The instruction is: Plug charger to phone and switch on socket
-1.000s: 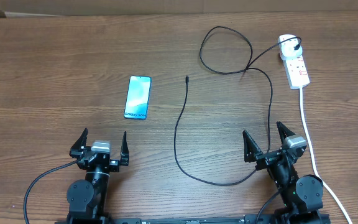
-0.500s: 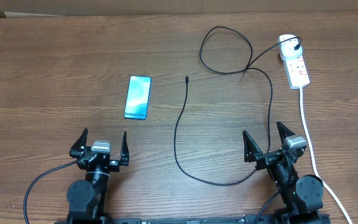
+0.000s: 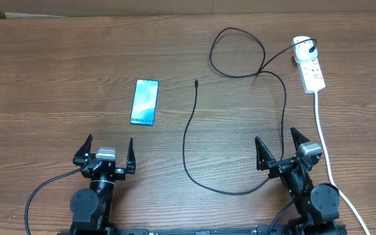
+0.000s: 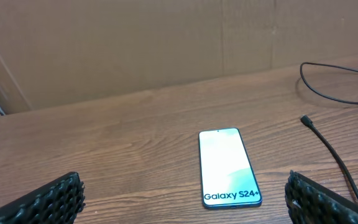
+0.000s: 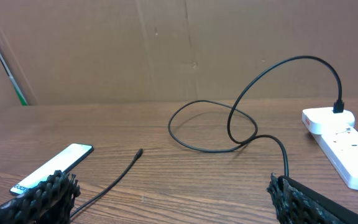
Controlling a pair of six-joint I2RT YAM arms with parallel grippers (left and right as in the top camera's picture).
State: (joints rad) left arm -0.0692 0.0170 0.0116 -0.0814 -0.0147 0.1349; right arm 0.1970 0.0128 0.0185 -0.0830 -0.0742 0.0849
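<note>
left gripper point(image 3: 109, 139) and right gripper point(image 3: 275, 135) both gape, empty. the charger's connector tip point(image 3: 196, 81) lies ahead between them, pointing away, parallel to the phone point(image 3: 145, 102), which sits nearer the left.

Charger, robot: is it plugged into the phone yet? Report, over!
Left gripper and right gripper open, empty. Charger tip lies apart from phone, unplugged. Nothing between them.
</note>
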